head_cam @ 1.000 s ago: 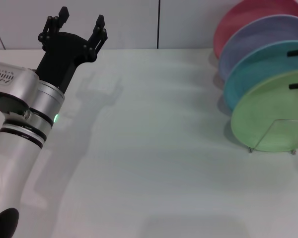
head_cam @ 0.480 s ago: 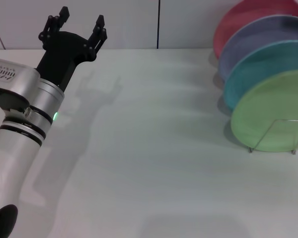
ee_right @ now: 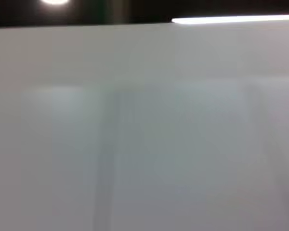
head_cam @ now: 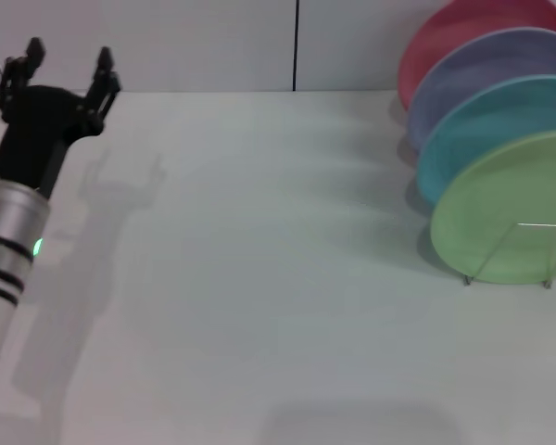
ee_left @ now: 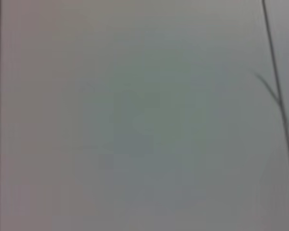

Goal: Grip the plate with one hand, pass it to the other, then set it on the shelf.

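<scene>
The light-green plate (head_cam: 510, 209) stands upright in the wire shelf (head_cam: 524, 252) at the right edge of the head view, frontmost in a row of plates. My left gripper (head_cam: 67, 67) is open and empty at the far left of the table, far from the plate, fingers pointing toward the back wall. My right gripper is out of view in every frame. The left wrist view shows only blank wall, and the right wrist view shows a pale wall with a dark area and bright lights above it.
Behind the green plate stand a light-blue plate (head_cam: 486, 125), a lavender plate (head_cam: 482, 69) and a red plate (head_cam: 454, 32). The white table (head_cam: 259, 278) stretches between my left arm and the rack. The wall lies just behind.
My left arm has drawn back to the left and a little lower. The right gripper's fingertips, seen at the right edge a second ago, have left the view. The plates have not moved.
</scene>
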Controlling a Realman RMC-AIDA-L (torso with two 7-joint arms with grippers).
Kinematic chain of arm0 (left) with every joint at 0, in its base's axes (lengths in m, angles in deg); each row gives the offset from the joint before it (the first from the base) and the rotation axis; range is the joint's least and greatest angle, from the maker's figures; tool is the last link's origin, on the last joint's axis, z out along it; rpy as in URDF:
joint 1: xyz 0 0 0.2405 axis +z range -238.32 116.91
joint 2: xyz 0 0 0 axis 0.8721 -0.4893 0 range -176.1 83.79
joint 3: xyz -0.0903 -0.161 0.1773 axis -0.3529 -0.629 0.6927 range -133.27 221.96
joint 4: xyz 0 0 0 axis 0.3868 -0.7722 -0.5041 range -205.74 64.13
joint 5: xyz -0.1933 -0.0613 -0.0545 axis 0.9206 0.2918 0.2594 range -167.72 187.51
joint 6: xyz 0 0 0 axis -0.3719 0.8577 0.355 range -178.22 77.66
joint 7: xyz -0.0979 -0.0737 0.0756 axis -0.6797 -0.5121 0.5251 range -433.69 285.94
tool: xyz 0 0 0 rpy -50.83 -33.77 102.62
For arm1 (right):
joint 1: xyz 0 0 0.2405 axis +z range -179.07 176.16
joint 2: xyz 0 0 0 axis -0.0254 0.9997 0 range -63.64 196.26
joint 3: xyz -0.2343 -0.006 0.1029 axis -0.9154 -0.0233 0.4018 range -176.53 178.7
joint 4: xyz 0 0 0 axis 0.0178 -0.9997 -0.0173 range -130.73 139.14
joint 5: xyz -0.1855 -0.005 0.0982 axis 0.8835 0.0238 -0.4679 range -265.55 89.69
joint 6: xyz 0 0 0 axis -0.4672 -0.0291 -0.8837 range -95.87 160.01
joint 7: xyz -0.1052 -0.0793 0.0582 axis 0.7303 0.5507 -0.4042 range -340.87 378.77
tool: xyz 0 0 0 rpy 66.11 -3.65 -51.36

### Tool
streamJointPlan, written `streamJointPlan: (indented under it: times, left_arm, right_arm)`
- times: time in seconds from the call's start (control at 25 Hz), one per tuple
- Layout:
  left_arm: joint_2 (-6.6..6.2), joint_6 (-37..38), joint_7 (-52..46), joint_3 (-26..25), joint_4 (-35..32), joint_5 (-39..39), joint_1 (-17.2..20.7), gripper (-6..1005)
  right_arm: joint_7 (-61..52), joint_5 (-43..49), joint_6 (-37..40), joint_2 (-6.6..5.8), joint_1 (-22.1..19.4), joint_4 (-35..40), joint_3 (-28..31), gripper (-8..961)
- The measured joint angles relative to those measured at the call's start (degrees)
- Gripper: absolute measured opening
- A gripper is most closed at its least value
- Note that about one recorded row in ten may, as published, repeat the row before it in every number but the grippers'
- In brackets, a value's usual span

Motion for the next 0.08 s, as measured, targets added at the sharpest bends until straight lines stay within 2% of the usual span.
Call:
streamJointPlan:
  times: [0.04,0.08]
  left_arm:
    - [-0.04,0.9,-0.7,-0.1,-1.1,0.0,0.5,785]
    - [-0.04,0.9,-0.7,-0.1,-1.1,0.0,0.5,785]
  right_arm:
    - [4.7,-2.4,0.4,-0.42,-2.4,-10.8,0.7,572]
    - [4.7,-2.4,0.4,-0.42,-2.4,-10.8,0.7,572]
